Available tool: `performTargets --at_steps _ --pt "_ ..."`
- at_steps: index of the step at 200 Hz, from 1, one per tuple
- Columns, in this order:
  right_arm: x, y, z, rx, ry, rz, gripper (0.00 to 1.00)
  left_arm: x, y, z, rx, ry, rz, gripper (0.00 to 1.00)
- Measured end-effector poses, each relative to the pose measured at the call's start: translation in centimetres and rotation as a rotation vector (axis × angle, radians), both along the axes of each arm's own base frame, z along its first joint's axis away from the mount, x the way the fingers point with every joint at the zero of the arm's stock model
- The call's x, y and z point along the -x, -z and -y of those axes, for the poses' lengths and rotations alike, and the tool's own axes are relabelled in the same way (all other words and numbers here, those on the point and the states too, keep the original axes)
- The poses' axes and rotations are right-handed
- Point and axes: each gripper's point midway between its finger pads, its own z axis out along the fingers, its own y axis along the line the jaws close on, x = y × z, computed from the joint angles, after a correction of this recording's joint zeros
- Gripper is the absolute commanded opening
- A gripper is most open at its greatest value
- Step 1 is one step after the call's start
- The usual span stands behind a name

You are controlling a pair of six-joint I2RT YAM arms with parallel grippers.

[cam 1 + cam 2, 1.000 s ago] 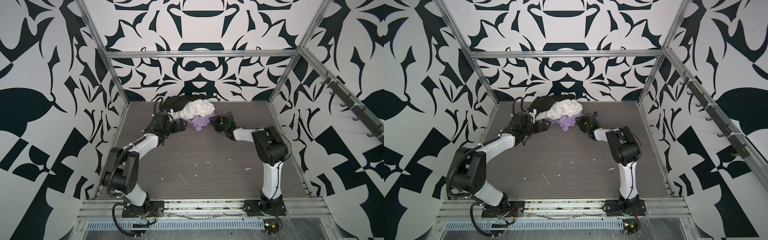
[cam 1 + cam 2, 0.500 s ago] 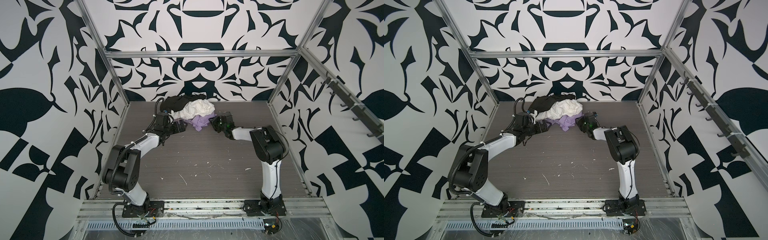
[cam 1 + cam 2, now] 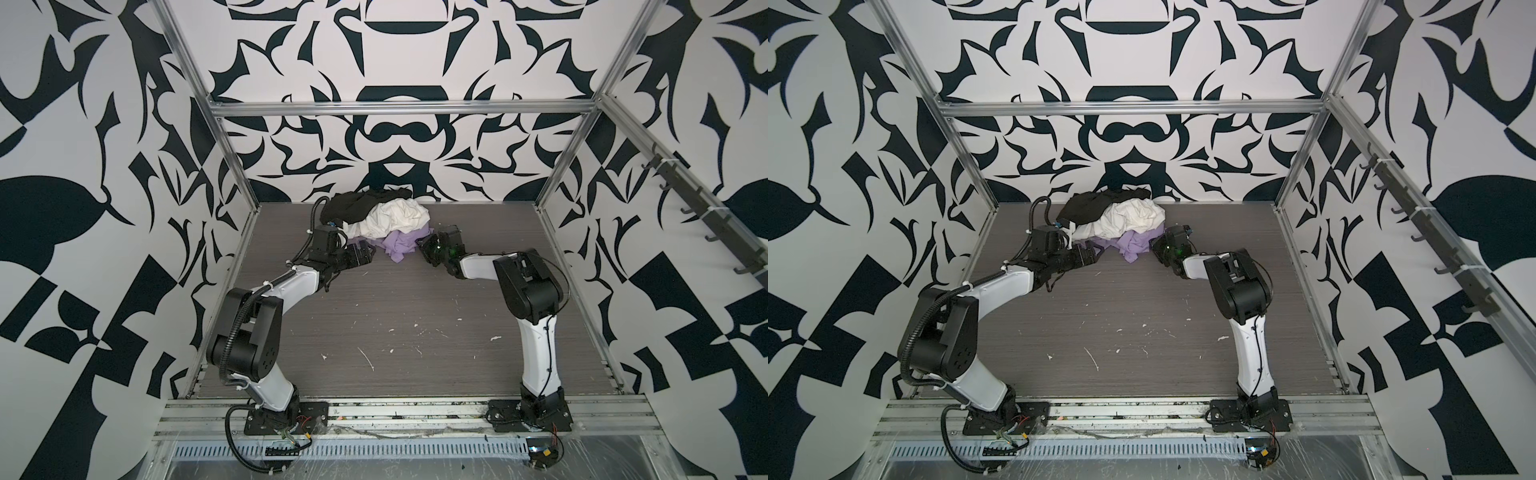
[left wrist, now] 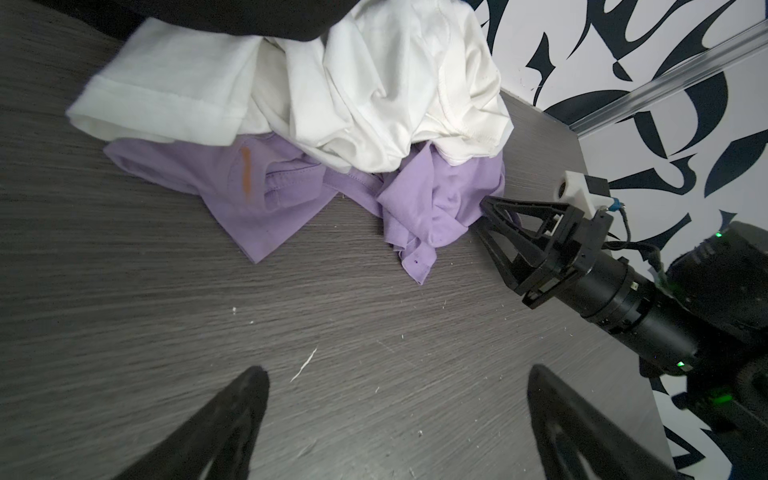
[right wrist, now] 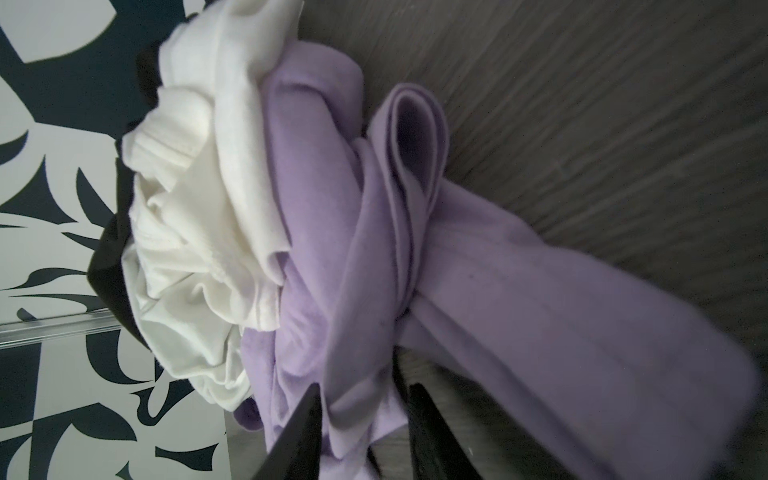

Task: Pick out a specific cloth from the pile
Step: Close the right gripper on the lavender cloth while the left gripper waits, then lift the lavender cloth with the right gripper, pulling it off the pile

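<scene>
High front stereo pair, wrist cameras close, sharing pile [image 4: 374, 104]

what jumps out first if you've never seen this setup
The loud black-and-white patterned walls all round the grey table. Then the small pile of black, white and lavender garments at the table's far edge, with the lavender cloth lowest, in front. The right pincer straddles a lavender fold, and the left pincer hangs wide open just short of the pile.
</scene>
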Motion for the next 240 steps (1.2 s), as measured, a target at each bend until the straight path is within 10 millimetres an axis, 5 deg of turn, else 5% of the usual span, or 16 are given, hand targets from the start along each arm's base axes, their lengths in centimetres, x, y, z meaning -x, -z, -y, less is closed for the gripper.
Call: performTargets --at_steps 127,240 --pt "0.05 0.1 -0.03 0.019 -0.004 0.002 0.04 0.02 -0.01 0.03 0.004 0.0 -0.003 0.99" --pt "0.11 0.18 -0.1 0.038 -0.012 0.01 0.0 0.02 -0.01 0.03 0.006 -0.003 -0.005 0.99"
